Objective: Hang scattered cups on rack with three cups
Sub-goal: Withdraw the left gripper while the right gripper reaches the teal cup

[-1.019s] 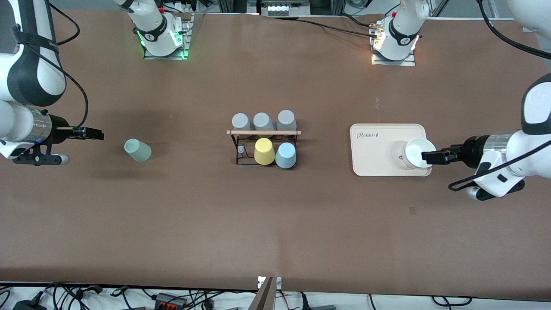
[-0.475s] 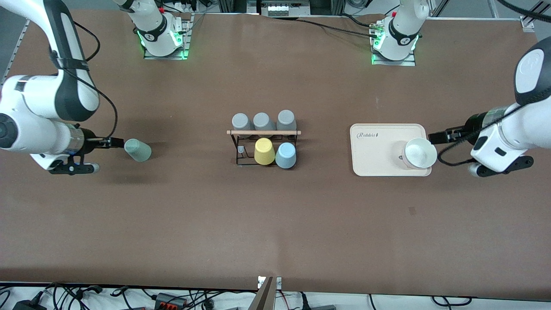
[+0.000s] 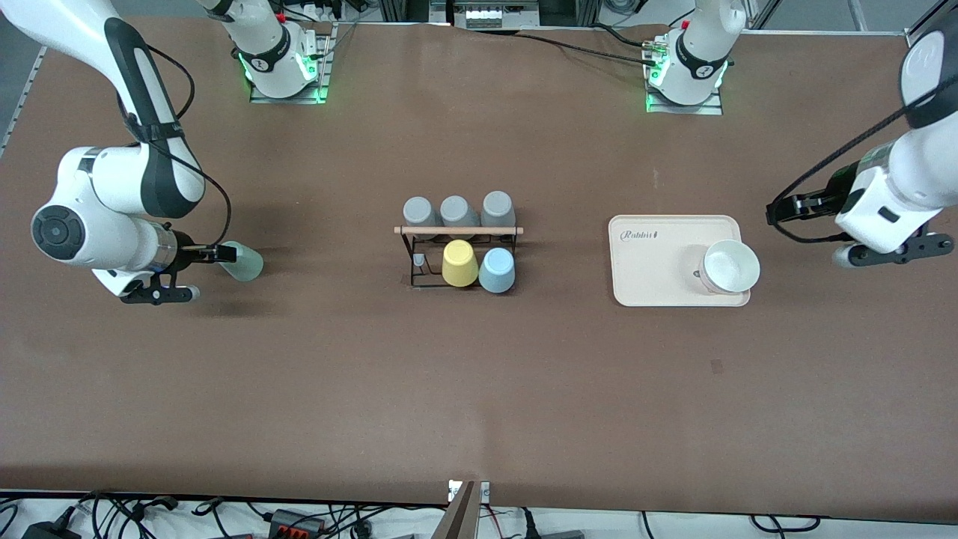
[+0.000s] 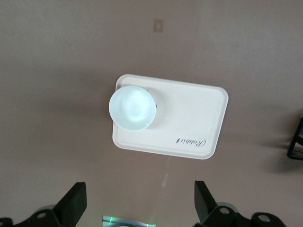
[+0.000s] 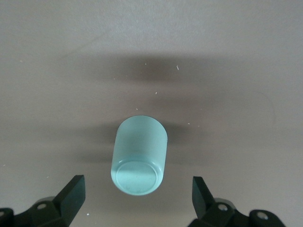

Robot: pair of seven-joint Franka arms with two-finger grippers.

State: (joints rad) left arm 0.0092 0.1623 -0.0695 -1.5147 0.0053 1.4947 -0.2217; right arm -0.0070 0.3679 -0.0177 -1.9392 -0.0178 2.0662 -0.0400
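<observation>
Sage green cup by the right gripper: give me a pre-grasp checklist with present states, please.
1. Right gripper open: ok, both fingers stand wide in the right wrist view.
2. Sage green cup centred between the fingers: ok, it stands upside down with its closed base toward the camera.
3. Cup free of neighbours: ok, only bare table around it.
4. Free peg on the rack: ok, one shows beside the yellow cup and light blue cup.
5. Left gripper out of the way: ok, open, up beside the cream tray with its white cup.
</observation>
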